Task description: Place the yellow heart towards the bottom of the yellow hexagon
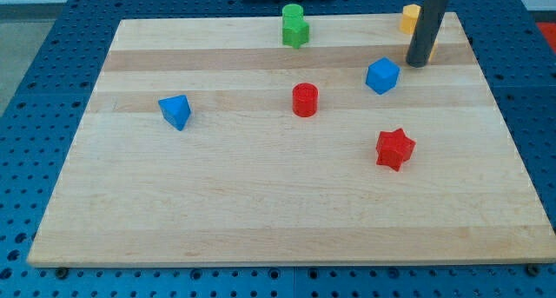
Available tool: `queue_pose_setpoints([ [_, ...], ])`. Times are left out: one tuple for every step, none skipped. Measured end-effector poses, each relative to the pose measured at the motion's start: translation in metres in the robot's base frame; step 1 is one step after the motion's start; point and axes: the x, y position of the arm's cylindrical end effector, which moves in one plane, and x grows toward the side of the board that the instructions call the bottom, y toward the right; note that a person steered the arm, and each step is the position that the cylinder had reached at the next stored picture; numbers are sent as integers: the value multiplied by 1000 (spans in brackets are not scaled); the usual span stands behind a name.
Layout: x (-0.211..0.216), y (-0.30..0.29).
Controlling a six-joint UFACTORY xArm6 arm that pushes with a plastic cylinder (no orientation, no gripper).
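Tool: our tip [418,64], a bare rod holding nothing, rests on the surface [261,211] near the view's top right | Yellow block [410,18], shape unclear, partly hidden behind rod, toward view's top | A second yellow block visible.

Yellow block [410,18], green block [294,26], red star [394,149], pale wood board [261,211]

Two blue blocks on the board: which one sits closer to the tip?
The blue block at the view's right, just lower-left of my tip. The other blue block sits far off at the view's left.
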Motion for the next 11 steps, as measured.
queue_pose_setpoints([
  [4,16],
  [-1,22],
  [-18,13],
  [-29,8],
  [-32,8],
  [-34,8],
  [-37,8],
  [-35,8],
  [-21,8],
  [-10,8],
  [-2,8],
])
